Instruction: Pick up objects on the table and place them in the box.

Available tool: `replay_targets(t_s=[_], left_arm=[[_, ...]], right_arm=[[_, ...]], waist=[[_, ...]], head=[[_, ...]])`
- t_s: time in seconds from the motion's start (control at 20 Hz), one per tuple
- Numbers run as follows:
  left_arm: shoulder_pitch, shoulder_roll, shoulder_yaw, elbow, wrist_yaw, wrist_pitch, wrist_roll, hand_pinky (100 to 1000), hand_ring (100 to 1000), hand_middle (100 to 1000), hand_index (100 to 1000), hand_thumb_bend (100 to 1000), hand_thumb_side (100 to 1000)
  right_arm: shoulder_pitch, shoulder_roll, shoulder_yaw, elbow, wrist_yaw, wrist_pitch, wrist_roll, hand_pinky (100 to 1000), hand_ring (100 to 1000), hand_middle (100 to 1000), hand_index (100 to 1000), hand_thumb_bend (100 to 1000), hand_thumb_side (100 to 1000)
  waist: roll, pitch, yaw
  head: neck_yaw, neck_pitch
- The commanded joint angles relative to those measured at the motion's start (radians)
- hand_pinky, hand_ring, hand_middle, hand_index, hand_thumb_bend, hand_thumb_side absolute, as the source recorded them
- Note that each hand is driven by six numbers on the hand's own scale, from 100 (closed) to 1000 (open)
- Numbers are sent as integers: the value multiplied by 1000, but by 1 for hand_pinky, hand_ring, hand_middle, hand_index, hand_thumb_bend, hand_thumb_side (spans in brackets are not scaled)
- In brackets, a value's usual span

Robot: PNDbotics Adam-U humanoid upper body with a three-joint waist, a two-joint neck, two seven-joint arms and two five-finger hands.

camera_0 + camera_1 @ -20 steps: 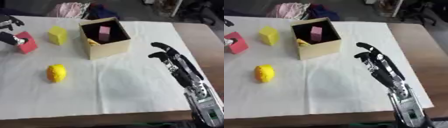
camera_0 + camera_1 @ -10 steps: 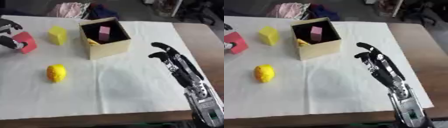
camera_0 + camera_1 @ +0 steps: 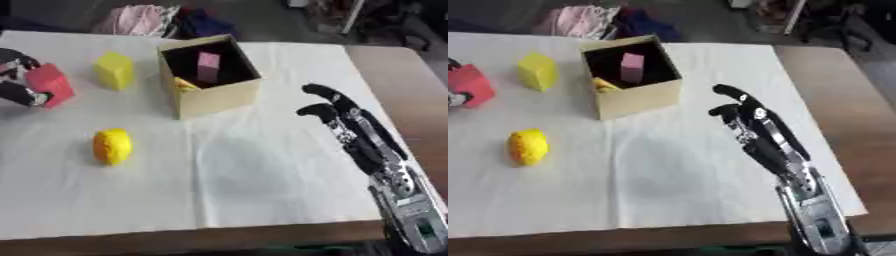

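Note:
A red block (image 3: 51, 84) is held at the far left, with my left hand (image 3: 17, 93) shut on it, fingers and thumb on either side. A yellow block (image 3: 115, 71) stands on the white cloth left of the open cardboard box (image 3: 220, 96). Inside the box are a pink block (image 3: 208, 66) and a yellow piece (image 3: 185, 84). A yellow lemon-like object (image 3: 113, 146) lies on the cloth nearer the front. My right hand (image 3: 346, 122) rises from the lower right, open, fingers relaxed, holding nothing.
The white cloth (image 3: 262, 175) covers most of the brown table (image 3: 402, 80); bare wood shows on the right. Clothing (image 3: 140, 20) is heaped beyond the far edge.
My left hand has moved a little downward. The right hand has stayed still.

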Motion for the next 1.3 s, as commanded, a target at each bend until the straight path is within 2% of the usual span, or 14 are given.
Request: replay_targets(t_s=[0.05,0.1,0.3,0.5,0.75,0.9,1.0,1.25,1.3], left_arm=[[-6,11,8,-3,-6,1,3,741,653,760,872,389,492],[-5,11,8,-5,-4,2,7,726,623,728,848,405,384],[-1,16,13,-24,17,8,40,681,550,618,777,318,351],[-3,25,11,-70,71,5,81,652,501,555,734,221,303],[-25,36,-18,-188,188,-36,101,641,471,519,714,136,250],[-52,27,-46,-265,253,-55,106,644,462,507,714,138,229],[-74,7,-74,-305,278,-68,113,652,468,516,724,175,226],[-124,-102,-129,-310,252,-87,153,660,479,531,742,182,210],[-129,-124,-133,-302,241,-89,167,660,480,533,743,256,262]], right_arm=[[-9,-15,-10,-10,1,-1,-4,872,746,905,927,100,801],[-9,-15,-10,-10,1,0,-4,872,746,905,927,100,802],[-9,-15,-10,-9,1,0,-5,873,747,905,927,100,803],[-9,-16,-11,-9,2,0,-5,873,747,905,927,100,802],[-8,-18,-10,-8,1,0,-4,873,747,905,928,100,802],[-7,-18,-8,-7,0,0,-3,873,747,905,928,100,805],[-7,-17,-5,-7,-2,0,-1,873,747,905,928,100,808],[-10,-10,5,-6,-7,-1,8,873,747,905,928,100,812],[-11,-8,6,-5,-8,-1,10,873,747,905,928,100,810]], waist=[[11,-11,1],[10,-11,1],[11,-11,3],[11,-13,4],[12,-16,5],[12,-18,5],[11,-19,4],[2,-20,-15],[1,-20,-20]], head=[[-3,3],[-3,3],[-4,3],[-5,3],[-5,3],[-2,5],[1,5],[18,5],[21,5]])
